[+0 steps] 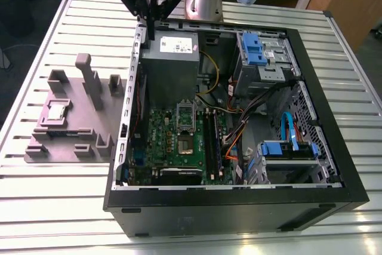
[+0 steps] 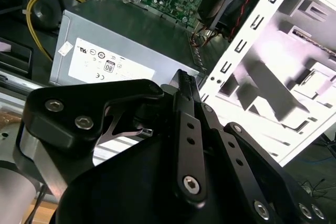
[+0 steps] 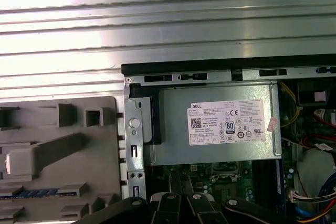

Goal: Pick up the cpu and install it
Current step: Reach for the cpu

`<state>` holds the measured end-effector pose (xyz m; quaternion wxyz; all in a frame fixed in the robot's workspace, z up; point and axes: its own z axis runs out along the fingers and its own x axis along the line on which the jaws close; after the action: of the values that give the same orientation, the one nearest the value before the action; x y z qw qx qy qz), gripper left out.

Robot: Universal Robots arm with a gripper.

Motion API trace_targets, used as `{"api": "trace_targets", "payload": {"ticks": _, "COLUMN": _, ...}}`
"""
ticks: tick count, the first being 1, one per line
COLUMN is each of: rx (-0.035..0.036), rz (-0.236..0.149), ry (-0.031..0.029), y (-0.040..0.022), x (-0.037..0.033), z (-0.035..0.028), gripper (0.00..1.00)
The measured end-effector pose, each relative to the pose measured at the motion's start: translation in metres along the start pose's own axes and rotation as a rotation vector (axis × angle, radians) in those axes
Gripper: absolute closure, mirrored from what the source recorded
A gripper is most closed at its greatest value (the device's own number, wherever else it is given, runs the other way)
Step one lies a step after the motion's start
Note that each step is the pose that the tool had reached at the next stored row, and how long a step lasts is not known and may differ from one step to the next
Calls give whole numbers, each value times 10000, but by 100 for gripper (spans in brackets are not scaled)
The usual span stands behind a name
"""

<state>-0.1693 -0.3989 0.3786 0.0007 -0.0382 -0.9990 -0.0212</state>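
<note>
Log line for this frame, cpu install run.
stage: pre-pick | gripper: shut, empty, above case edge | cpu: on grey fixture, untouched

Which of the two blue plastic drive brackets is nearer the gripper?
The blue plastic drive bracket at the end of the black computer case by the gripper, level with the white-labelled grey box. The other bracket lies toward the opposite end.

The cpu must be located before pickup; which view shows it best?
The exterior view: the cpu lies whole in the grey holder. The first wrist view cuts it at the frame border; the second wrist view is too washed out to tell.
</note>
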Motion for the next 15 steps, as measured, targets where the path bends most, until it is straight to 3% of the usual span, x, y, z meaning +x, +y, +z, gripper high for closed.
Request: {"api": "trace_targets", "payload": {"ticks": 15, "rx": 1, "rz": 0, "ry": 12, "y": -5, "x": 56, "z": 7, "gripper": 90}}
